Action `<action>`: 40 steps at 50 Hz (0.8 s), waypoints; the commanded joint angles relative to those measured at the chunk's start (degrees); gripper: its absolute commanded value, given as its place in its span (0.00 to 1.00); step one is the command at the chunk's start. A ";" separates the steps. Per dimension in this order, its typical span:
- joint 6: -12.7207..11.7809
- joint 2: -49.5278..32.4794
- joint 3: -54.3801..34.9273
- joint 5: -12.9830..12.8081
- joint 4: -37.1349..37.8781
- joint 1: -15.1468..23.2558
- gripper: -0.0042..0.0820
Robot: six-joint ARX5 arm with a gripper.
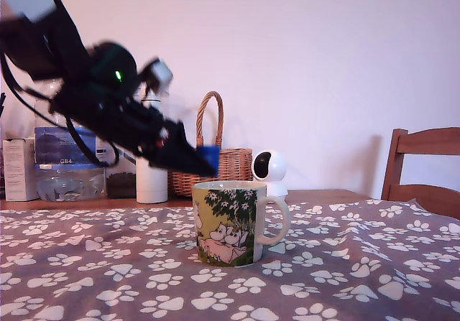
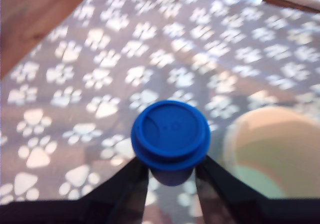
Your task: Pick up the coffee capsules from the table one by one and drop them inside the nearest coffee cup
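Observation:
A bright blue coffee capsule [image 2: 171, 135] is clamped between my gripper's [image 2: 171, 173] black fingers, its round flat face near the middle of the wrist view. In the exterior view the gripper [image 1: 204, 161] hangs in the air, angled down to that view's right, with the capsule [image 1: 210, 155] at its tip just above the left part of the coffee cup's rim. The coffee cup [image 1: 231, 222] is a cream mug with a green-yellow cartoon picture and its handle toward the exterior view's right; it stands on the paw-print cloth of the table [image 1: 86, 263]. Its blurred opening [image 2: 275, 154] lies beside the capsule.
Behind the mug stand a white bottle [image 1: 152, 170], a wicker basket [image 1: 215, 161] and a small white round camera [image 1: 269, 167]. Boxes and a plastic container [image 1: 63, 170] crowd the back at the exterior view's left. A wooden chair [image 1: 428, 170] is at its right.

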 commanded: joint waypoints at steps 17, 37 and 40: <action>0.35 -6.19 -7.56 -3.54 1.05 -3.06 0.07; 0.39 -12.04 -8.07 -12.85 -6.49 -7.61 0.07; 0.39 -12.66 -8.04 -13.88 -7.37 -8.17 0.07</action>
